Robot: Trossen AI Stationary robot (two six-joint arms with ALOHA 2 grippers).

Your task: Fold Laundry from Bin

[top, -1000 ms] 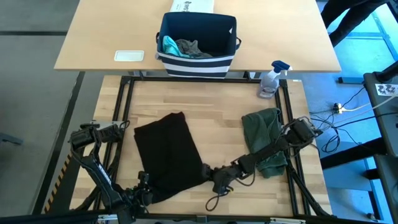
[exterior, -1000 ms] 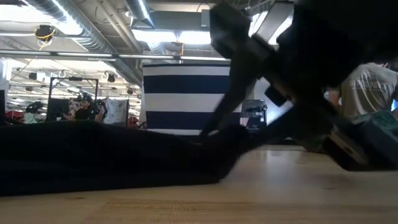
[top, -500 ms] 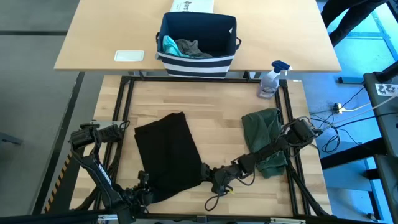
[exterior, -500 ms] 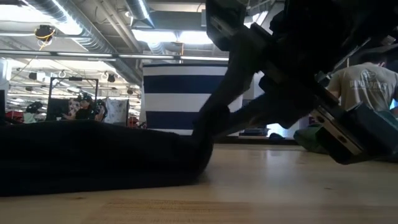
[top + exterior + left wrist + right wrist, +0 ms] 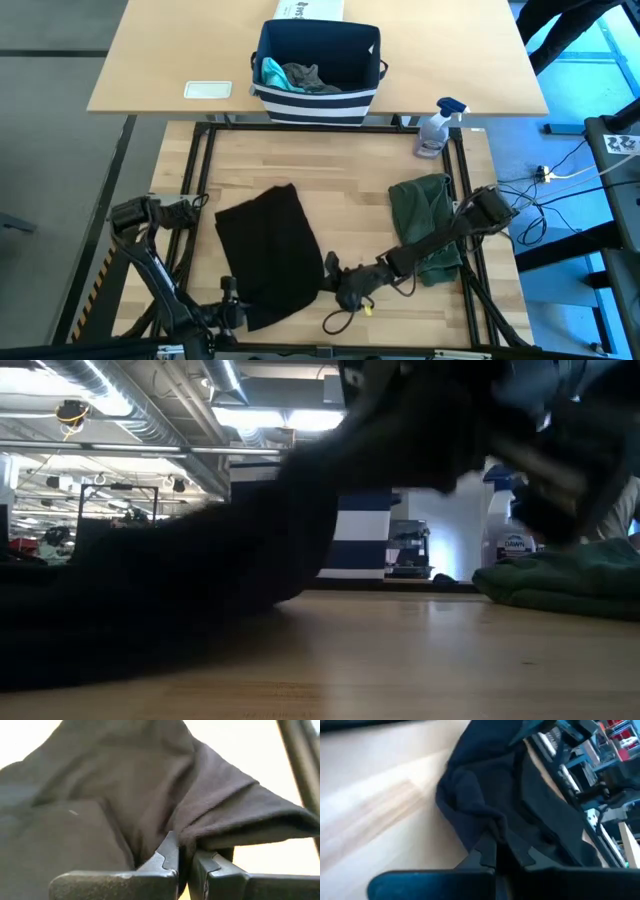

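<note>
A black garment (image 5: 268, 255) lies spread on the wooden table (image 5: 350, 180), left of centre. My left gripper (image 5: 232, 312) is shut on its near left corner, close to the table's near edge. My right gripper (image 5: 335, 280) is shut on its near right corner, which rises off the table in the low view (image 5: 300, 500). An olive-green piece (image 5: 425, 220) lies bunched at the right. The navy bin (image 5: 317, 70) with white stripes stands on the far table and holds a teal piece (image 5: 270, 72) and a grey piece (image 5: 305, 76). My left gripper pinches a bunched fold of the black garment (image 5: 200, 832) between its two fingertips (image 5: 167, 855), more than one layer. The cloth falls away from the fingers in slack folds toward the table. My right gripper pinches a gathered bunch at the garment's near right corner (image 5: 487, 822) between its two fingers (image 5: 482, 851), coming slanting down from the table's right. That corner is raised off the table; the near left corner is raised too, and the far part of the cloth lies on the wood.
A spray bottle (image 5: 437, 125) stands at the table's far right corner. A dark cable loop (image 5: 345, 320) hangs from my right arm near its gripper. A white box (image 5: 307, 9) stands behind the bin and a flat white object (image 5: 208, 90) lies on the far table.
My right gripper has shut on the black garment's near right corner, rolled about its own line, and gone up. That corner has lifted off the table and drawn slightly toward the left, while the far part of the garment has stayed flat.
</note>
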